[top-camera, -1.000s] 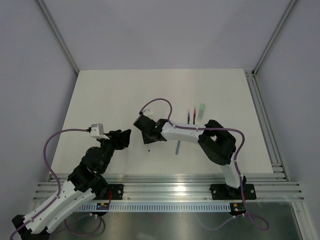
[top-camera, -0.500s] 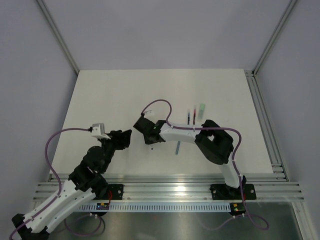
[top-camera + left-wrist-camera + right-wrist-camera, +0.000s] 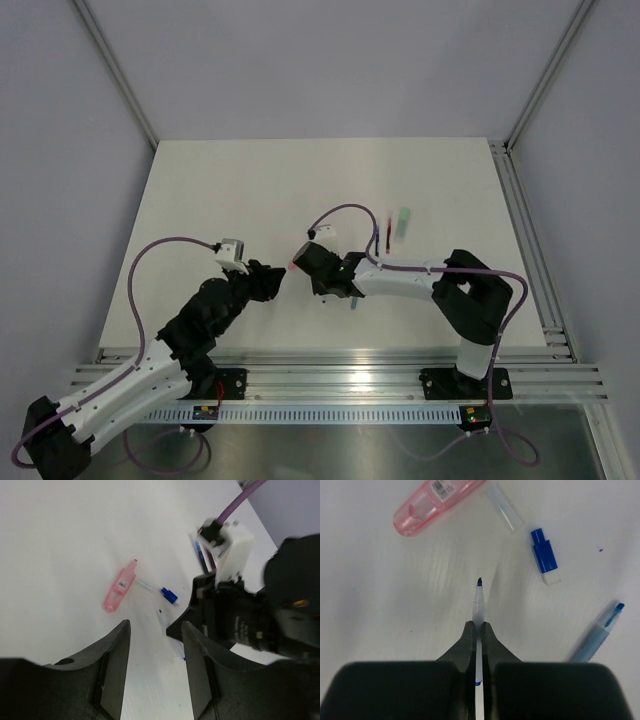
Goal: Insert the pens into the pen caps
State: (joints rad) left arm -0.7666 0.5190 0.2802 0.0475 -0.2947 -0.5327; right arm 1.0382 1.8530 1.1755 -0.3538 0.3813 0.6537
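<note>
My right gripper (image 3: 478, 627) is shut on a thin white pen (image 3: 479, 605) with a dark tip that points forward. The pale pink bottle-shaped thing lies just beyond the tip, beside a clear tube piece (image 3: 504, 510) and a small blue cap piece (image 3: 543, 557). A light blue pen (image 3: 597, 635) lies to the right. My left gripper (image 3: 155, 665) is open and empty, facing the pink thing (image 3: 119, 587) and the held pen (image 3: 164, 620). In the top view the two grippers, left (image 3: 275, 280) and right (image 3: 305, 262), nearly meet at the pink thing (image 3: 291, 266). The mint bottle-shaped thing and a red pen (image 3: 388, 228) lie further back.
The right gripper's black body (image 3: 240, 625) fills the right side of the left wrist view, close to my left fingers (image 3: 112, 670). A purple cable (image 3: 345, 215) loops above the right wrist. The table's aluminium rail (image 3: 330, 360) runs along the near edge.
My left arm has swung forward and right, up to the right gripper. The right gripper has shifted right, and the pink thing now shows between the two grippers.
</note>
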